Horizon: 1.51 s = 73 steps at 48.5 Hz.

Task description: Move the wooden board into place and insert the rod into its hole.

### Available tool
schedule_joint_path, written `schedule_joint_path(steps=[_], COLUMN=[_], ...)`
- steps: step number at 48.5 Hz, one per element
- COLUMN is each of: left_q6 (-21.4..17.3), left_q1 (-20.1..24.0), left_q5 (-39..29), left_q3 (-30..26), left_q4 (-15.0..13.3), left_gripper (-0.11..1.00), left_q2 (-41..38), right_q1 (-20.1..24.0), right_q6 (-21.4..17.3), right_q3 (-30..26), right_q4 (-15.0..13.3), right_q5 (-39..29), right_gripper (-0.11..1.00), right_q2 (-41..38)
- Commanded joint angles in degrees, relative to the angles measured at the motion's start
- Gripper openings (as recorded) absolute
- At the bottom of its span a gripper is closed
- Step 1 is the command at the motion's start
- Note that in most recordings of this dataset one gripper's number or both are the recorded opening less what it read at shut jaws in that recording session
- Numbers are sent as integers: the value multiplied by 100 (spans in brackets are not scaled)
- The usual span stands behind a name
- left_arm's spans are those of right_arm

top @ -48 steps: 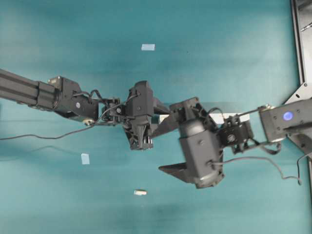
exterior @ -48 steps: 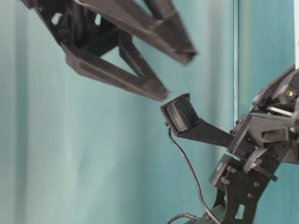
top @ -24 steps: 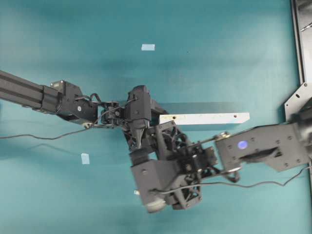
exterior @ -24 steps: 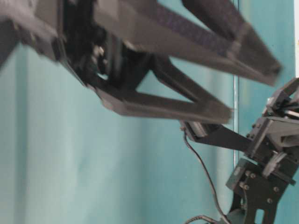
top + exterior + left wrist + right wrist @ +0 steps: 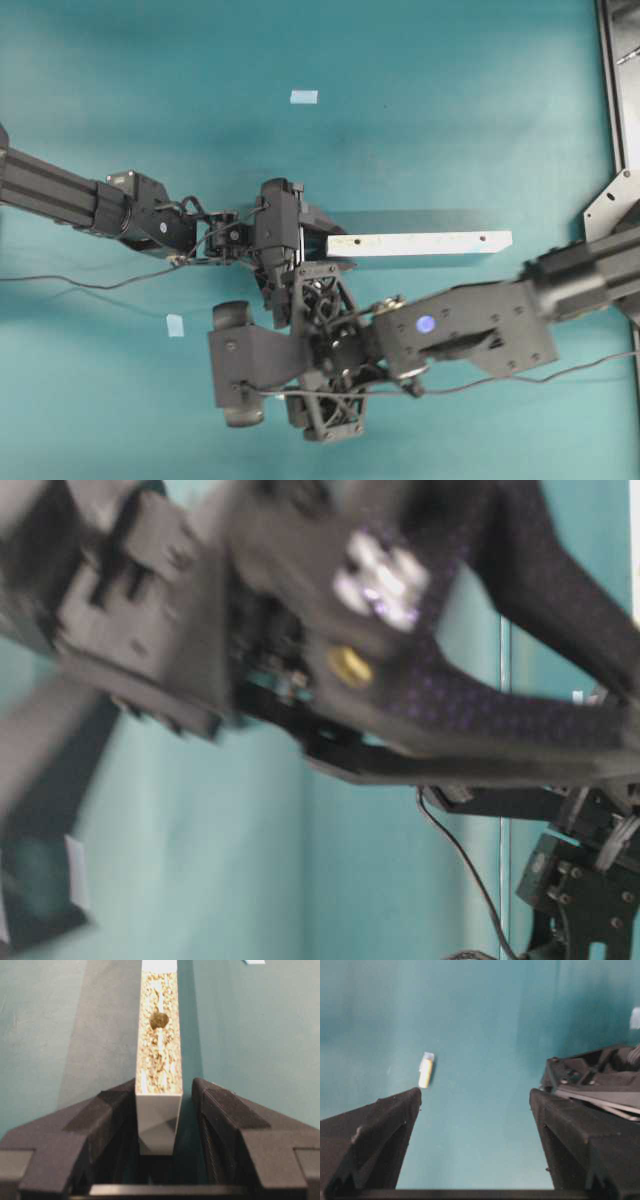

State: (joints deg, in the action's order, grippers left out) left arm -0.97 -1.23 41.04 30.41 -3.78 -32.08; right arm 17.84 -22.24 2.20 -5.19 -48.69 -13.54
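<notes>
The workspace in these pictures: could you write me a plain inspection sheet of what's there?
Surface: teal table, flat, bare in most places.
Job's things: wooden board between the left gripper's fingers at one end, on edge; its hole empty. Rod lying loose on the table.
Clutter: light-blue tape squares and.
Grippers: left gripper partly open around the board; right gripper open wide, holding nothing, the rod ahead of its jaws.
Cables: thin black cable trailing from the left arm; another under the right arm.
Surroundings: dark metal frame at the table's right edge.
</notes>
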Motion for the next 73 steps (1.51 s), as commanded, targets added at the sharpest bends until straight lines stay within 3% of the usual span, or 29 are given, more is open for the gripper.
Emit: schedule_joint_path(steps=[1, 11, 26, 39, 49, 59, 73], left_q6=[-35, -44, -352, -369, -369, -369, -360], left_q1=[0, 18, 88, 88, 88, 70, -18], left_q5=[18, 193, 211, 185, 176, 167, 167], left_q3=[-26, -105, -229, -220, -255, -272, -299], left_q4=[9, 9, 9, 9, 0, 0, -9], left_gripper=[48, 48, 48, 48, 48, 48, 48], left_q2=[-70, -290, -369, -369, -387, -422, -422], right_q1=[26, 202, 281, 202, 141, 70, -44], right_q6=[-114, -141, -281, -598, -606, -650, -650], right_q3=[-316, -765, -923, -932, -1028, -1099, -1099], right_q4=[123, 396, 422, 431, 826, 844, 844], right_q5=[-105, -316, -554, -562, -527, -439, -325], right_gripper=[92, 89, 88, 88, 88, 87, 76], right_q2=[-44, -501, -914, -1072, -1345, -1529, -1564])
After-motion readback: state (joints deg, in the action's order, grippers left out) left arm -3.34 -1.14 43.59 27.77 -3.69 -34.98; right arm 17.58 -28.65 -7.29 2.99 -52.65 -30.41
